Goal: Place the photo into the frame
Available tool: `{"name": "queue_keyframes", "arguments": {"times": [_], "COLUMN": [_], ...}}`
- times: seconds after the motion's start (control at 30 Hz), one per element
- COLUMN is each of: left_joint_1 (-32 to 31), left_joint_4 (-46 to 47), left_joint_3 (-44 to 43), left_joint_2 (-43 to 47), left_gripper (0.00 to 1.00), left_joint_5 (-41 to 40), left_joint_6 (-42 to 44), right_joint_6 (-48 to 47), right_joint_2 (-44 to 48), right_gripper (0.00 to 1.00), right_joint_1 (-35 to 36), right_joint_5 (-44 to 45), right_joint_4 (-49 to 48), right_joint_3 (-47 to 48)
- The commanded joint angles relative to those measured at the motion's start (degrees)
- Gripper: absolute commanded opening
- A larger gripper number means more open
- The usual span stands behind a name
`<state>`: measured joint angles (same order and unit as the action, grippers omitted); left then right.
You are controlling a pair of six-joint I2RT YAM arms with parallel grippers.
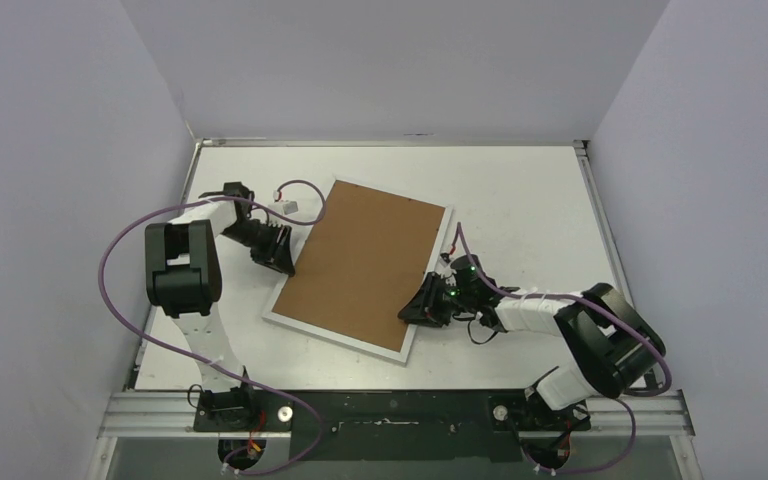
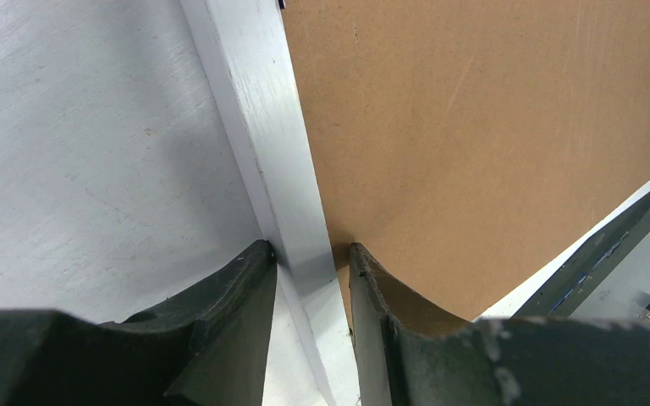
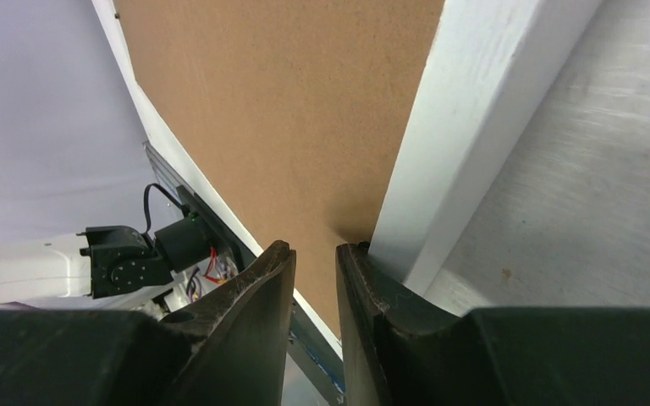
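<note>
Frame, white rim, brown backing up, left claw pinching its edge, right claw at opposite edge, grip unclear

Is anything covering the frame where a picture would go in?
Yes. A brown backing board covers the whole back of the frame, which lies back-up on the table, closing off the opening.

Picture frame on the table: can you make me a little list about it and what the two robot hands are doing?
frame: white, lying slanted on the table, back side up
backing board: brown, fills the frame
photo: not in sight
left gripper: pinching the frame's left rail, one finger each side
right gripper: at the frame's right edge, nearly closed; grip unclear
</note>
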<state>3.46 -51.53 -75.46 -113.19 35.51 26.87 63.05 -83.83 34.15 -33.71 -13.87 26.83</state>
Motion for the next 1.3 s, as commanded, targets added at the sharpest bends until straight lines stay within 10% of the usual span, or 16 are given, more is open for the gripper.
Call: {"name": "queue_keyframes", "arguments": {"times": [0.0,0.37,0.53,0.7,1.0,1.27], "left_joint_1": [-1.1,-0.8,0.9,3.6,6.5,5.7], "left_joint_4": [0.0,-1.0,-5.3,-11.6,-20.9,-15.2], "left_joint_3": [-0.5,-1.8,-7.3,-11.2,1.6,12.7], "left_joint_2": [1.9,1.5,2.8,5.5,13.7,20.8], "left_gripper": [0.33,0.33,0.47,0.69,0.71,0.68], "left_joint_5": [2.6,2.8,3.6,2.3,-6.0,-14.4], "left_joint_6": [1.3,1.3,1.7,5.3,20.8,22.9], "right_joint_6": [0.0,-1.3,-12.7,-32.5,-41.7,-40.0], "right_joint_2": [-4.7,-2.2,-1.5,-11.8,-41.1,-46.4], "right_gripper": [0.27,0.27,0.30,0.40,0.43,0.42], "right_joint_1": [0.7,-0.3,-7.7,-11.7,-16.2,-16.3], "right_joint_5": [1.9,-1.1,-0.2,16.6,25.7,22.8], "right_joint_4": [-5.6,-4.2,8.6,21.2,27.0,26.0], "right_joint_3": [2.1,9.1,23.2,43.2,75.9,76.0]}}
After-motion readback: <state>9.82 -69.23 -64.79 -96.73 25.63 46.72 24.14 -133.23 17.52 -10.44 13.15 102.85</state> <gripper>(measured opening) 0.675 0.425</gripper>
